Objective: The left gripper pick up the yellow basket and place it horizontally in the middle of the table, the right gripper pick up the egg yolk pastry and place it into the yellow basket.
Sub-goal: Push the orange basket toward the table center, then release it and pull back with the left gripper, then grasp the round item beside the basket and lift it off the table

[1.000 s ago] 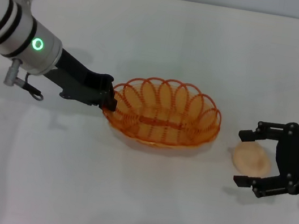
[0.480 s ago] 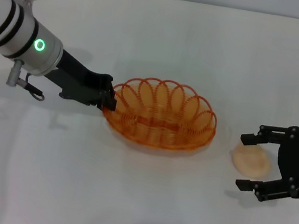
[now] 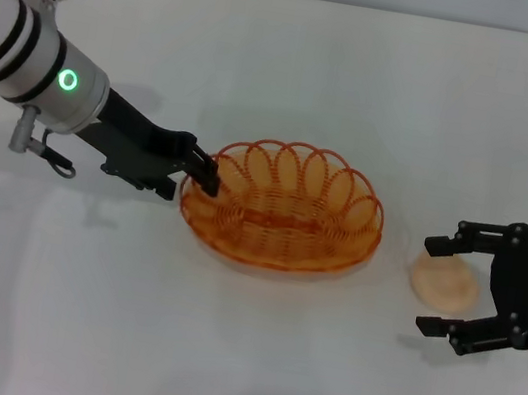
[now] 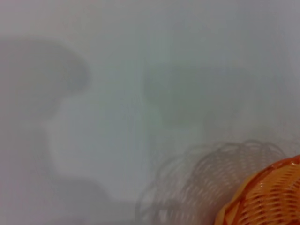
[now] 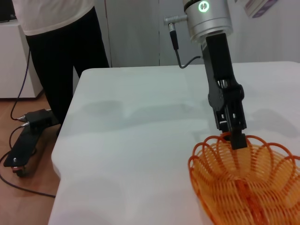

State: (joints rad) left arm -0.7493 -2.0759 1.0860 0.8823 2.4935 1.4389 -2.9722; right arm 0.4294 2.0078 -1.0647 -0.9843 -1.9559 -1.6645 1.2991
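Over toward the left edge of the plain white tabletop, the black two-fingered left tool reaches in on its silver-and-black arm and sits right at the near-left rim of the oval orange-yellow woven wire basket. Its fingers look partly open at one of the scalloped loops, so I take it to be letting go of the rim. The basket lies flat on its base roughly mid-tabletop, long axis running left to right, which seems to be the placement the task wants.

The step in hand, as I judge it, is letting go cleanly. The fingers should part fully before the arm backs off toward the left edge, since a loop snagged on a fingertip would drag or tip the light basket.

Toward the right edge, the small round pale cream-peach pastry rests on the tabletop, well apart from the basket. The black right tool stands wide apart around it, one finger on the far side and one on the near side, holding nothing. A soft bun wants a gentle, centred squeeze, then a lift high enough to clear the basket's looped rim.
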